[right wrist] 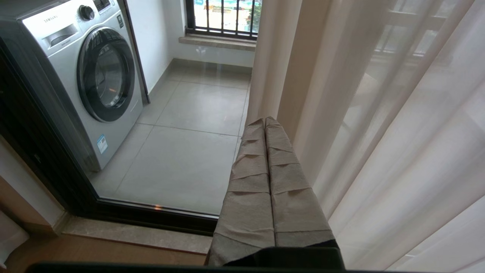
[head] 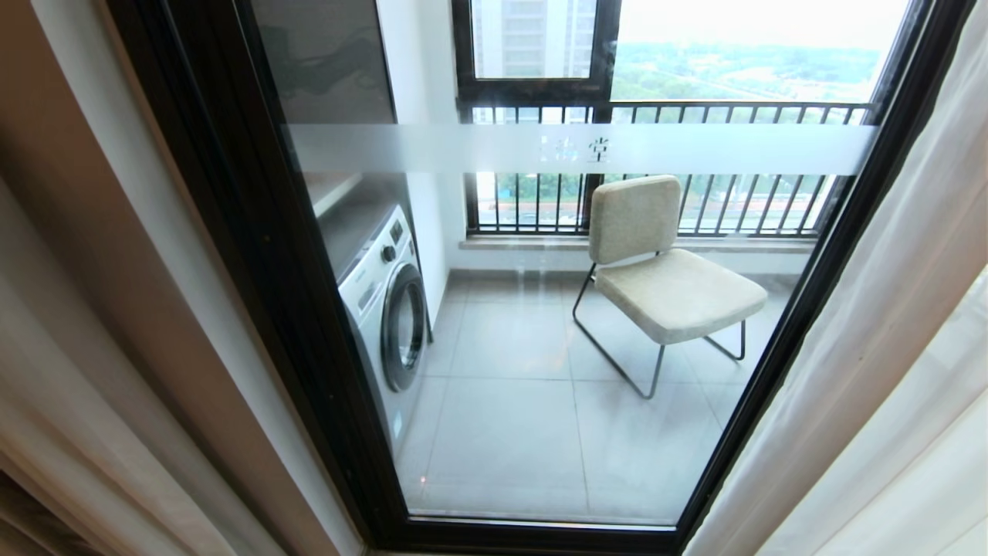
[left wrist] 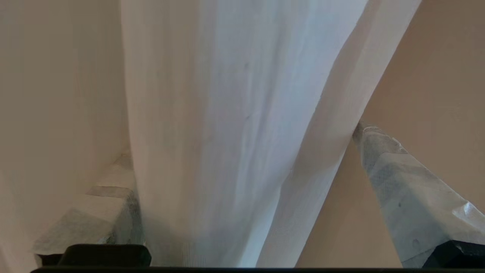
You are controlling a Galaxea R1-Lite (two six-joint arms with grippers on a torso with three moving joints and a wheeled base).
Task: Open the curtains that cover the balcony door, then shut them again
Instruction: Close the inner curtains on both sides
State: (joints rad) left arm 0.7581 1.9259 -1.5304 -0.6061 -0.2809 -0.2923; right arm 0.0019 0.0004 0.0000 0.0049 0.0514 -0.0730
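The balcony door stands uncovered, its glass showing the balcony behind. The curtains hang drawn to both sides: cream-beige cloth on the left, white sheer on the right. Neither arm shows in the head view. My left gripper is open, its cloth-wrapped fingers wide apart, and a fold of white sheer curtain hangs between them, with beige cloth beside it. My right gripper is shut on nothing, low by the door sill next to the right-hand curtains.
Beyond the glass stand a washing machine at the left and a beige chair on grey tiles, with a black-railed window behind. The door's black bottom frame and stone sill lie just ahead of the right gripper.
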